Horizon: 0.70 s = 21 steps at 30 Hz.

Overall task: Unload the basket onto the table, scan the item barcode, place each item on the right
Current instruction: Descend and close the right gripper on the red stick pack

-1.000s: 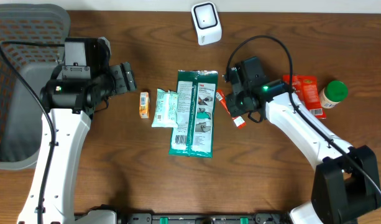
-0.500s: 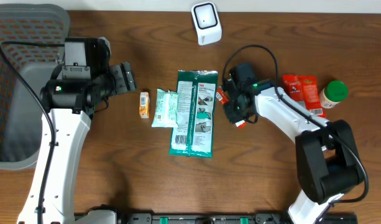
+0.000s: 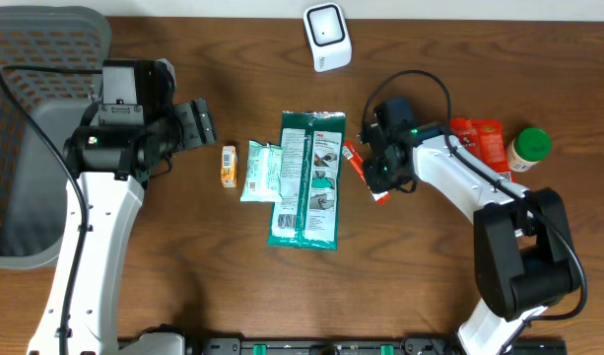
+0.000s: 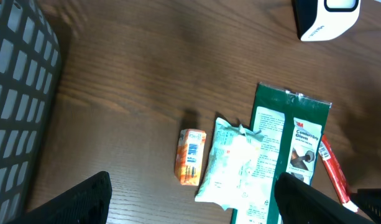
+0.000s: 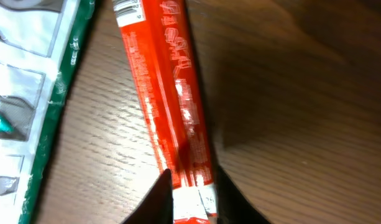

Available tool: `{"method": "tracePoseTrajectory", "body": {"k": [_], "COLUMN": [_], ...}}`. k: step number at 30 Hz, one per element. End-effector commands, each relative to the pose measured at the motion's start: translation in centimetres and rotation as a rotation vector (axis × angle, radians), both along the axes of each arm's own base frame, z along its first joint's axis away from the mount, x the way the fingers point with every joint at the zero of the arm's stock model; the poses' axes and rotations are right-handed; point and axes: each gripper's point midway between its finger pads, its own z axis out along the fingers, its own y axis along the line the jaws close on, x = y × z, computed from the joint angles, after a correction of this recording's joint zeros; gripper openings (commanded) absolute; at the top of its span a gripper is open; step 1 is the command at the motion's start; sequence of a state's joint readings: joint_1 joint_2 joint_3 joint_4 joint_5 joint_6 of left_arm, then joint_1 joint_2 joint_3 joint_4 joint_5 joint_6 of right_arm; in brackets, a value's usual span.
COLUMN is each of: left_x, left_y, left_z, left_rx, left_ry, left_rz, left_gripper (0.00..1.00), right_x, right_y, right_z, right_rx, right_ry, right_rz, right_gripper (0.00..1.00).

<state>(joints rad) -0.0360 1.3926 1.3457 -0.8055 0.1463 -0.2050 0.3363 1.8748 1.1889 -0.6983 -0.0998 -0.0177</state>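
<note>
A long red stick packet (image 5: 171, 93) lies on the table, its white end between my right gripper's (image 5: 193, 196) fingers, which are not yet shut on it. From overhead the same packet (image 3: 353, 156) pokes out beside the right gripper (image 3: 377, 177), just right of the green gloves pack (image 3: 307, 177). The white barcode scanner (image 3: 326, 37) stands at the table's far edge, also in the left wrist view as the scanner (image 4: 327, 15). My left gripper (image 3: 201, 123) hangs open and empty, left of the items; its jaws stand wide in the left wrist view (image 4: 196, 202).
A small orange box (image 3: 229, 166) and a pale green packet (image 3: 262, 172) lie left of the gloves pack. A red pack (image 3: 484, 143) and a green-lidded jar (image 3: 528, 148) sit at the right. A dark mesh basket (image 3: 35, 148) fills the left edge.
The right arm swung in over the red stick packet, shifted left and then slightly back right, and its fingers came down around the packet's end. The left arm has not moved.
</note>
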Motion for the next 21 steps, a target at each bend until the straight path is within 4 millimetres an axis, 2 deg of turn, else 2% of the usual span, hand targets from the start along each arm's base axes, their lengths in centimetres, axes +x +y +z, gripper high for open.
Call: {"method": "tracePoseTrajectory", "body": {"k": [1,14,21], "left_x": [0.0,0.0,0.0], "left_y": [0.3,0.3,0.3], "left_z": [-0.1,-0.1,-0.1], "left_rx": [0.019,0.019,0.019], "left_ry": [0.001,0.001,0.001], "left_rz": [0.0,0.0,0.0], "left_gripper": [0.84,0.84,0.85], "right_x": [-0.1,-0.8,-1.7], "right_y": [0.2,-0.4,-0.7], "right_z": [0.0,-0.8,-2.1], "right_rx": [0.083,0.076,0.07], "right_ry": [0.034,0.06,0.079], "right_rz": [-0.014,-0.025,-0.025], "right_gripper": [0.22,0.24,0.27]}}
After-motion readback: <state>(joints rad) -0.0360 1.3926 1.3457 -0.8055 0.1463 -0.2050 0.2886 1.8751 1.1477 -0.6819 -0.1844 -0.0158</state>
